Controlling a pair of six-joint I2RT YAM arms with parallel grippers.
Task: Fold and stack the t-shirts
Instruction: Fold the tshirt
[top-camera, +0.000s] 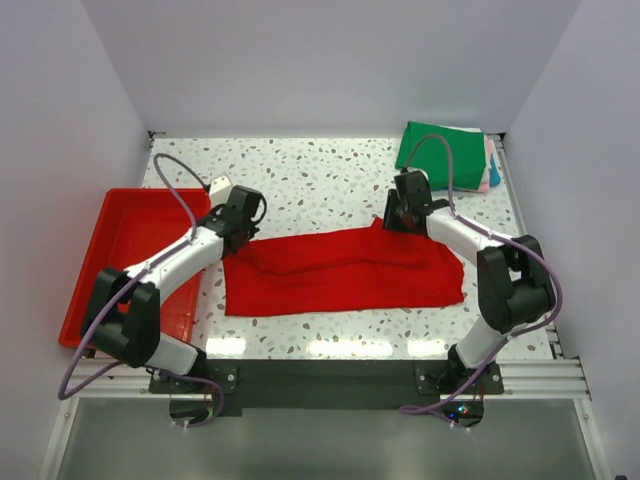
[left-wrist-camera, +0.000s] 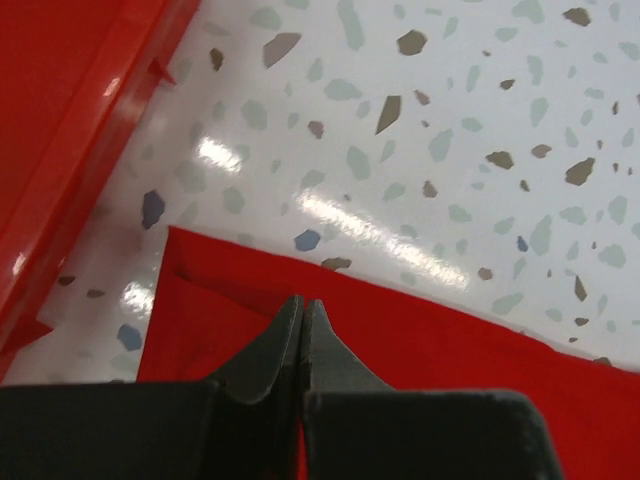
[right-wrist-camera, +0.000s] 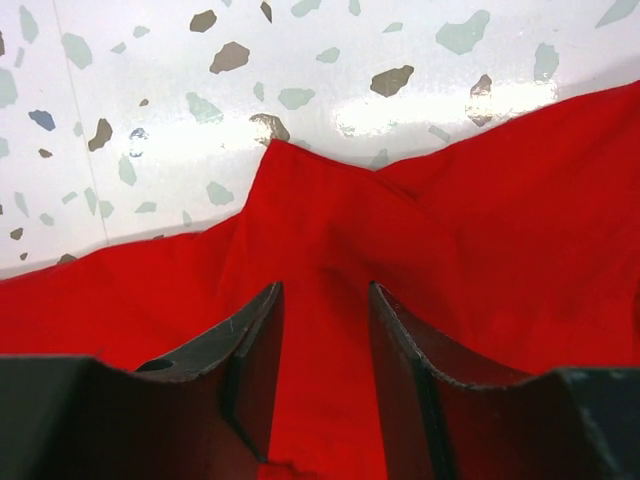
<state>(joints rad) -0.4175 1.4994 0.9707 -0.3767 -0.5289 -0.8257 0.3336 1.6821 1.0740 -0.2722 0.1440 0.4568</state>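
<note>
**Desk editor:** Where is the shirt in this one?

**Photographer:** A red t-shirt (top-camera: 345, 270) lies lengthwise across the middle of the speckled desk (top-camera: 320, 175). A green t-shirt (top-camera: 445, 155) tops the folded pile at the far right corner, and a red tray (top-camera: 120, 240) sits at the left.

**Desk editor:** And the jaws?

**Photographer:** The left gripper (left-wrist-camera: 302, 320) is at the shirt's far left corner, jaws pressed together. Whether cloth is caught between them, I cannot tell. The right gripper (right-wrist-camera: 325, 295) is at the far right edge, jaws apart with a ridge of cloth between. I cannot tell if that is a grip.

**Desk editor:** How will it handle?

**Photographer:** It looks light, limp and quick to wrinkle. The two far corners are probably the best places to hold it.

**Desk editor:** Any labels?

**Photographer:** No readable writing anywhere.
</note>
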